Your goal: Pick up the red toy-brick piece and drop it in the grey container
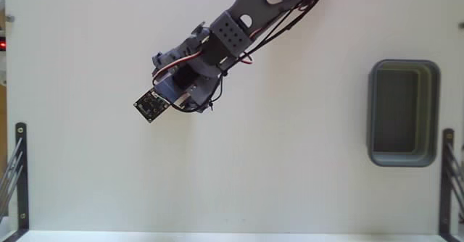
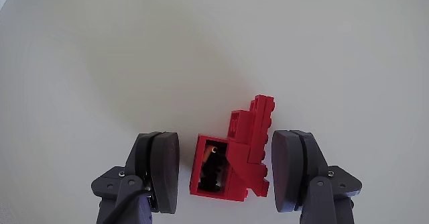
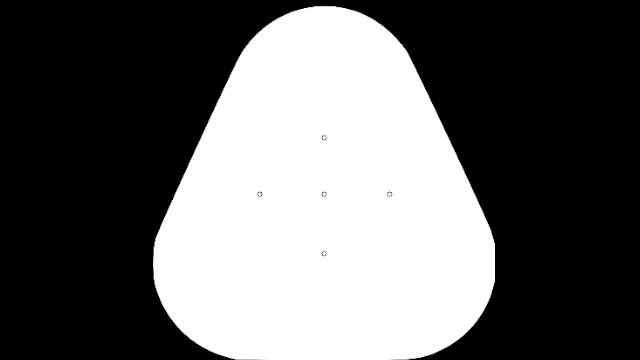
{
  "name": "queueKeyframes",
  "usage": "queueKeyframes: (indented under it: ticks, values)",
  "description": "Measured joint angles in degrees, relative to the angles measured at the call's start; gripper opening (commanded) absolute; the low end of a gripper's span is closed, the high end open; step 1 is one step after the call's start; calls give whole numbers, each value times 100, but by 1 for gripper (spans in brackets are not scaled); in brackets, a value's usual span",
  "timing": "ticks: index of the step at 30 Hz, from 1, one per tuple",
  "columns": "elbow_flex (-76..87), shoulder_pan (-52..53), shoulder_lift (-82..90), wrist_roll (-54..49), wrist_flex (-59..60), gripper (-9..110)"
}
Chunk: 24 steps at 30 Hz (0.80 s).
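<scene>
In the wrist view the gripper had its two dark fingers spread apart, with the red toy-brick piece lying on the desk between them. The piece sat closer to the finger at the right of that view, nearly touching it; a clear gap remained to the finger at the left. Contact on either side could not be confirmed. A dark hollow showed in the piece's near face, and its stepped upper part reached past the fingertips.

In the fixed view the arm came in from the top edge of the desk and ended left of centre; the piece itself was hidden beneath it there. The grey container stood near the right edge, well apart from the gripper.

The desk was plain white, with black metal brackets at its lower left and right edges
</scene>
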Motion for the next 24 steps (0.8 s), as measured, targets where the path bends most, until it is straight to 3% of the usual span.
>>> queueKeyframes:
  ticks: [24]
  values:
    - [0,0,0,0,0,75]
